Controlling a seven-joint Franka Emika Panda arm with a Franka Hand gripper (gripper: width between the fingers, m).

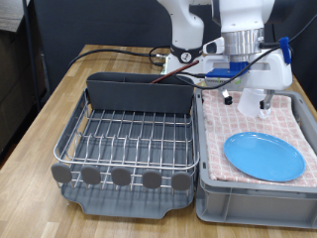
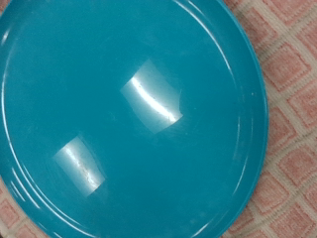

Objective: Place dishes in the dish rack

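Observation:
The light-blue plate lies flat on the pink checked cloth in the grey bin, at the exterior view's right. It fills almost the whole wrist view. My gripper hangs above the bin, just behind the plate, with its fingers apart and a whitish mug between them. The fingers do not show in the wrist view. The dish rack, with its wire grid, grey cutlery box and round tabs, stands left of the bin. No dish shows on its grid. The mug is in the bin, behind the plate.
Rack and bin stand side by side on a wooden table. Black cables run over the table behind the rack. The arm's white base stands at the back.

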